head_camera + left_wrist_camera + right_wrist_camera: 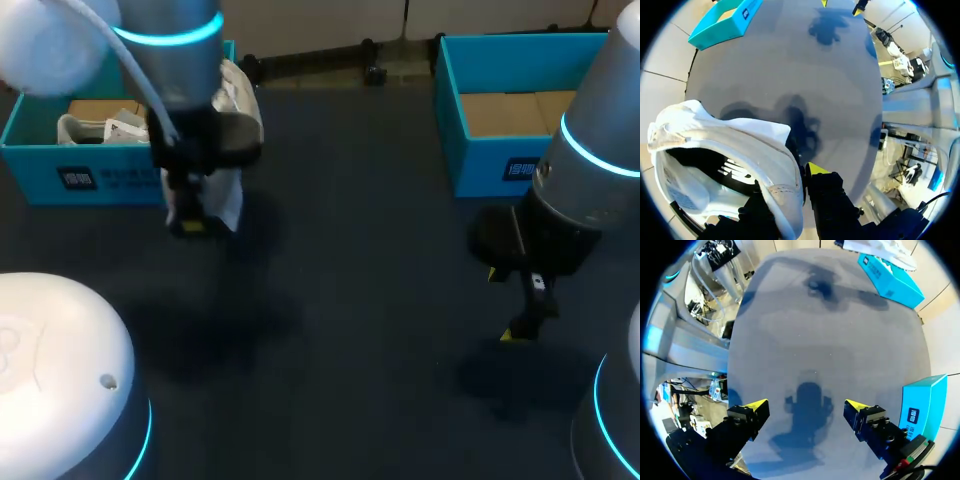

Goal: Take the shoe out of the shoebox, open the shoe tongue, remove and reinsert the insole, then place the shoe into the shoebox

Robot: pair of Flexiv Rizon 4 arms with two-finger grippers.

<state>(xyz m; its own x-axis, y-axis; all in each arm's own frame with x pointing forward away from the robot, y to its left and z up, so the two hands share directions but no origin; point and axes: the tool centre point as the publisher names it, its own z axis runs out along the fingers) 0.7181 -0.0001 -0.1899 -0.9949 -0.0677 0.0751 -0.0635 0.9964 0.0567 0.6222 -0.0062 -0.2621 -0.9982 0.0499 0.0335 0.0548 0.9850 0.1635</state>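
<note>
Left gripper (800, 182) clamps the white shoe (725, 145) by its collar; only the left wrist view shows the interior. Right gripper (806, 409) stands wide open above the table (840, 315).

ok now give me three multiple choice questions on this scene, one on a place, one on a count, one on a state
1. Where is the white fabric sneaker that the left hand grips?
A) inside the right-side box
B) held over the dark table, just in front of the left-side box
C) lying under the right arm

2. How many teal cardboard shoeboxes stand on the table?
A) one
B) two
C) three

3. What state is the right hand in?
A) shut on an insole
B) shut on the sneaker
C) open, holding nothing

Answers: 1 B, the hand clamps its collar from both sides; 2 B, one at each far side; 3 C, it gapes over bare table.
</note>
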